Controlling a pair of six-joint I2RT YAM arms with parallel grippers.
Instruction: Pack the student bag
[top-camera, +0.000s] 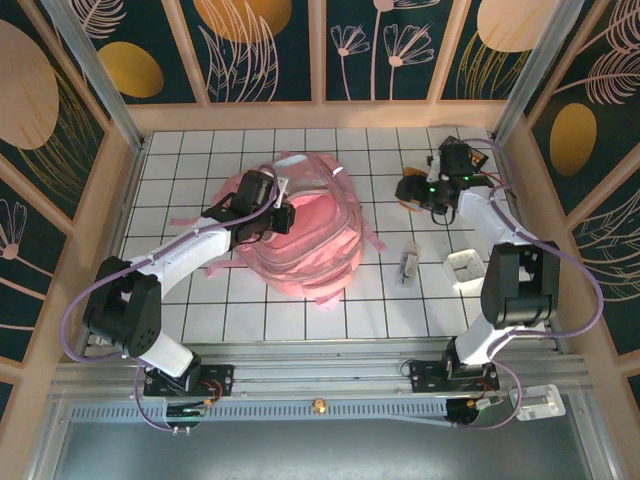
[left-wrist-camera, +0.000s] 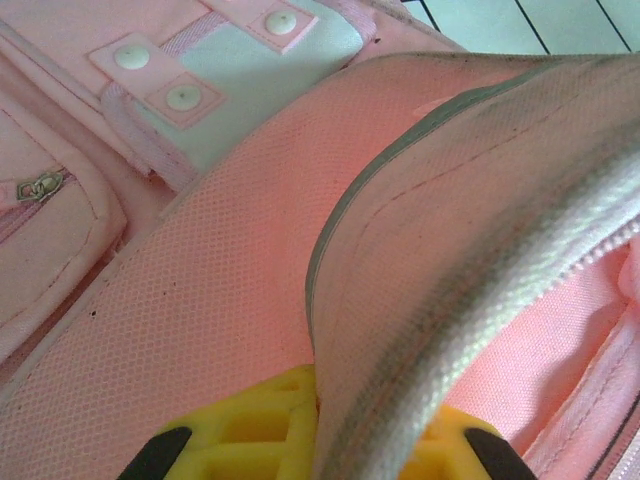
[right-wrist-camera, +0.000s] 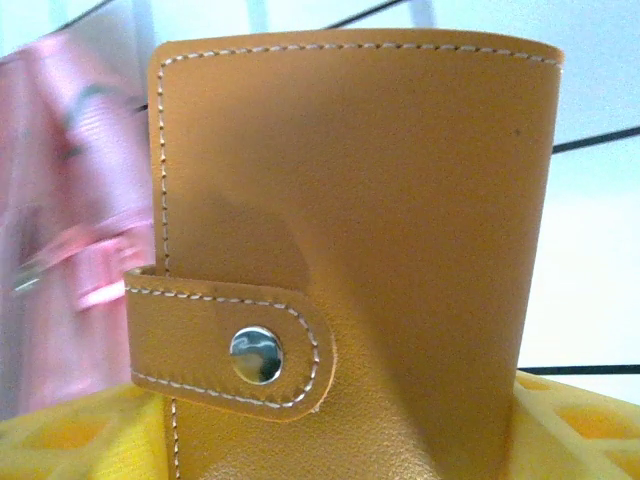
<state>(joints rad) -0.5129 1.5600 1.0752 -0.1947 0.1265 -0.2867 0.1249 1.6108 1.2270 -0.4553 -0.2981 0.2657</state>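
The pink bag (top-camera: 300, 240) lies mid-table, its length running roughly far to near. The left pincer (top-camera: 283, 212) is clamped on the rim of its opening. The right pincer (top-camera: 418, 192), right of the bag and apart from it, grips a tan wallet (right-wrist-camera: 350, 250), so the opening lies to its left. The table (top-camera: 200, 310) is white-tiled and walled, with a small white box (top-camera: 465, 268) near right.

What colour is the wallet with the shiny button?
Orange-brown wallet with white stitching; clearest in the right wrist view.

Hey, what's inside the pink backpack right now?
Pink lining shows past the zipper where the left tool pinches the backpack by its rim. The raised flap covers the rest, so any contents are hidden.
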